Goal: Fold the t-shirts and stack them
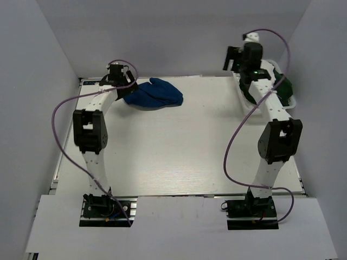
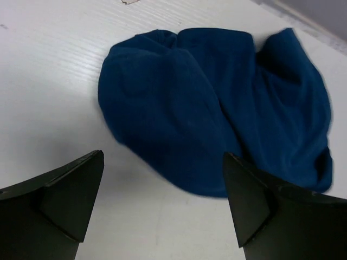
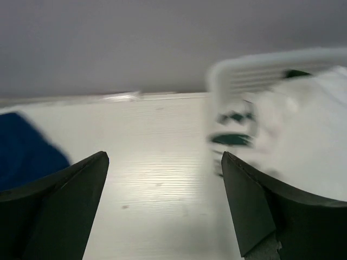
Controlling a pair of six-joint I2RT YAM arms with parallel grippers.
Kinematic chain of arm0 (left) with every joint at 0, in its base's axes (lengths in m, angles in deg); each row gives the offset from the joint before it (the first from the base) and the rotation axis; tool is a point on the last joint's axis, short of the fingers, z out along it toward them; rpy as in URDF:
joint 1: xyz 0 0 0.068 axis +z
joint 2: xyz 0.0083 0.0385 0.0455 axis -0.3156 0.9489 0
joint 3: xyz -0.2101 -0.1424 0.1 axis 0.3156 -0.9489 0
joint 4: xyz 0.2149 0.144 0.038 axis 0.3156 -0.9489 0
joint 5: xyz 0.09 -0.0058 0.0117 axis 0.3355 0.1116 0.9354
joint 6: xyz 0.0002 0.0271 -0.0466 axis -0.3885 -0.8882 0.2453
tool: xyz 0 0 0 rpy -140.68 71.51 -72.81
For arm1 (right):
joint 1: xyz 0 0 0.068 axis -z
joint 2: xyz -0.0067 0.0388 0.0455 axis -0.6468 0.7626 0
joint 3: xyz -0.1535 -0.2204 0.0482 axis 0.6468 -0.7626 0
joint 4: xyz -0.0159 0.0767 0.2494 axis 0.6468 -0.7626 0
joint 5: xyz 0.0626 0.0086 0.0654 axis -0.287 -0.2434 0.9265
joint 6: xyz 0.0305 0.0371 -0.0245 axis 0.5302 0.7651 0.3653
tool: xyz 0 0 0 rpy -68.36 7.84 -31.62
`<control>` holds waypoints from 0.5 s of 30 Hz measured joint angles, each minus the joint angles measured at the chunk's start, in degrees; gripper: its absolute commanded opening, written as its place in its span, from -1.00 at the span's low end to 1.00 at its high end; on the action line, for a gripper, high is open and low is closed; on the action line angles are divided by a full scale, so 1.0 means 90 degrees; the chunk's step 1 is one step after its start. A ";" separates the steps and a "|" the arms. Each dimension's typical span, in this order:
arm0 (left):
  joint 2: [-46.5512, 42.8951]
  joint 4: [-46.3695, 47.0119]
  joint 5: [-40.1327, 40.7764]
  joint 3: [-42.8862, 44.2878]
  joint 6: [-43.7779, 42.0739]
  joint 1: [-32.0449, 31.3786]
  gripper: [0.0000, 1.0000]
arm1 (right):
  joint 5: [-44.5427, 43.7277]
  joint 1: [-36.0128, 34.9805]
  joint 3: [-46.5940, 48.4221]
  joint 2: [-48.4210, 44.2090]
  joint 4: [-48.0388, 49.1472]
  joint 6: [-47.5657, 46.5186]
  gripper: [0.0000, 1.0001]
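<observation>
**Both claws spread wide, blue tee in a heap across from the basket**

The white mesh basket (image 1: 291,103) sits at the far right corner of the table (image 1: 179,146), and I'll place everything from there. A dark green t-shirt (image 1: 283,85) is bundled inside it, spilling up toward the rim. The right arm partly covers the basket from above.

The right gripper (image 3: 164,155) hangs raised over the basket's left side. Its jaws are spread apart and hold nothing. Its own camera shows bare tabletop between the fingers and the basket's wall blurred just to the right.

Well apart from the basket, along the same far edge of the table to the left, lies the royal blue t-shirt (image 1: 154,93). It is a crumpled, rounded heap, not folded, and no print is showing.

The left gripper (image 2: 162,156) is at the end of that heap farthest from the basket. It is low over the table with its jaws released and wide. The shirt's near edge lies just ahead of the fingertips, and I can't tell whether the right-hand finger brushes the cloth.
</observation>
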 measured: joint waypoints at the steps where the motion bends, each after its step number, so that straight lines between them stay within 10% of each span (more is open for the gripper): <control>1: 0.0364 -0.0148 0.0000 0.0435 -0.0007 0.0000 0.99 | 0.0131 -0.0248 -0.0063 -0.0022 0.0044 -0.0061 0.81; 5: 0.1882 -0.0619 -0.0107 0.2181 -0.0032 0.0015 0.87 | 0.0658 -0.1180 -0.0109 0.0177 0.0211 -0.0321 0.81; 11: 0.2703 -0.0719 -0.0576 0.2737 -0.0012 0.0017 -1.00 | 0.0937 -0.1855 0.0153 0.1246 0.0194 -0.0602 0.81; 15: 0.2220 -0.0333 -0.0743 0.1931 -0.0087 0.0017 -1.00 | 0.1030 -0.2125 0.0401 0.2072 0.0121 -0.0826 0.81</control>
